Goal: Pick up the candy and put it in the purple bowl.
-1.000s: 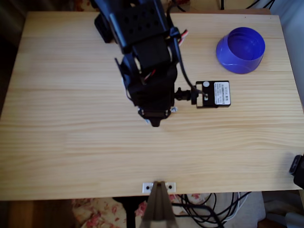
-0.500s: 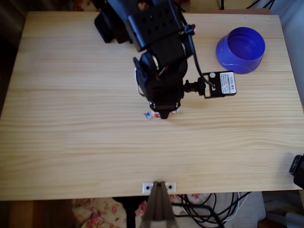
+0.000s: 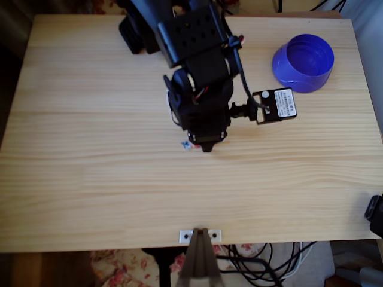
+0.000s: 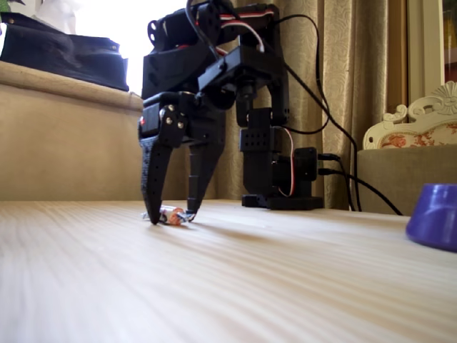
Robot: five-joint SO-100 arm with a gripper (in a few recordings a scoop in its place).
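— Starting big: where does the bench (image 3: 90, 179) carry the purple bowl (image 3: 303, 62)?
— By its far right corner, overhead.
— The pincer (image 4: 171, 214)?
— Partly open mid-bench, tips down, straddling the candy (image 4: 171, 214), which lies flat there.

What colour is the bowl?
Blue-violet. The bowl shows best in the overhead view, at the table's upper right.
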